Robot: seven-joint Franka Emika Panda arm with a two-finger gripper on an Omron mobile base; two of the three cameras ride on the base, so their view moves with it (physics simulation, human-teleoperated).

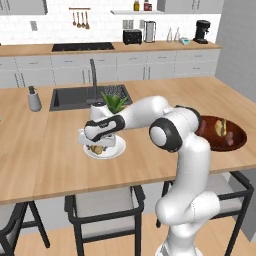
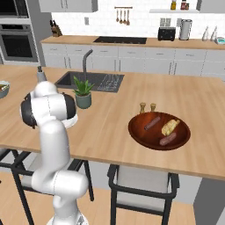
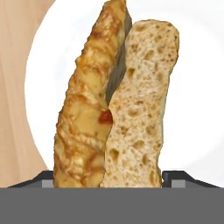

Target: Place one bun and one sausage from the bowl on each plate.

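Bun on white plate, directly beneath open end effector.

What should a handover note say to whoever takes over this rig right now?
Gripper: open, low over the white plate by the sink, fingers on either side of the bun lying on the plate.
Bowl: at the counter's right end, holding two sausages and one more bun.
Done: first bun is on the plate.
Left: lift clear, bring a sausage to this plate, then serve a bun and a sausage on any other plate; I cannot see a second one.
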